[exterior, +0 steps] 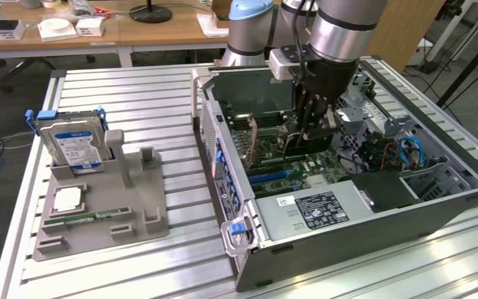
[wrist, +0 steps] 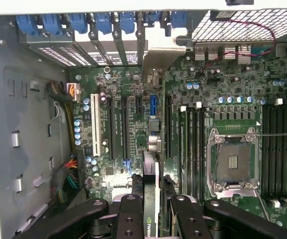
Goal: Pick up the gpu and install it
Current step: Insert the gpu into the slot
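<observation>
The gpu (wrist: 151, 164) is held on edge inside the open computer case (exterior: 372, 240), running along the motherboard's expansion slots (wrist: 125, 129). Its silver bracket (wrist: 165, 52) is still short of the rear slot openings, by the blue latches. My gripper (wrist: 155, 211) is shut on the card, with a black finger (wrist: 131, 214) on each side of its top edge. In the exterior view the gripper (exterior: 312, 132) reaches down into the case from above, and the dark card (exterior: 266, 138) hangs upright below it, still above the motherboard. The card is not yet down in its slot.
A grey parts holder (exterior: 139, 227) lies at the exterior view's left with a hard drive (exterior: 73, 142), a RAM stick (exterior: 89, 218) and a CPU (exterior: 69, 198). Inside the case are the power supply (exterior: 322, 208), blue cables (exterior: 409, 152), the CPU socket (wrist: 233, 159) and case walls close around.
</observation>
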Robot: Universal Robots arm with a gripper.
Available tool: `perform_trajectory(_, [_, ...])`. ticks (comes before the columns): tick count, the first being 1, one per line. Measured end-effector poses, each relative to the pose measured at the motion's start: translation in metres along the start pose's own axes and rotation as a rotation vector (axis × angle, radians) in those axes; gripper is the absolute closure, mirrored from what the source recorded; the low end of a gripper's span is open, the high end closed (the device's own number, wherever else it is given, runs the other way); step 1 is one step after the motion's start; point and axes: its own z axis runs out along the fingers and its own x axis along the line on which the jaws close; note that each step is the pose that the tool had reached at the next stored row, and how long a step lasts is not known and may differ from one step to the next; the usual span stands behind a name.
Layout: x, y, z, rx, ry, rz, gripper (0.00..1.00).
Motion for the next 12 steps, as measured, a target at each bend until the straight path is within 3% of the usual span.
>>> perform_trajectory(9, [0.000,0.0050,0.0160,0.0000,0.0000,0.000,0.74])
perform_trajectory(12, [0.001,0.0052,0.0172,0.0000,0.0002,0.000,0.74])
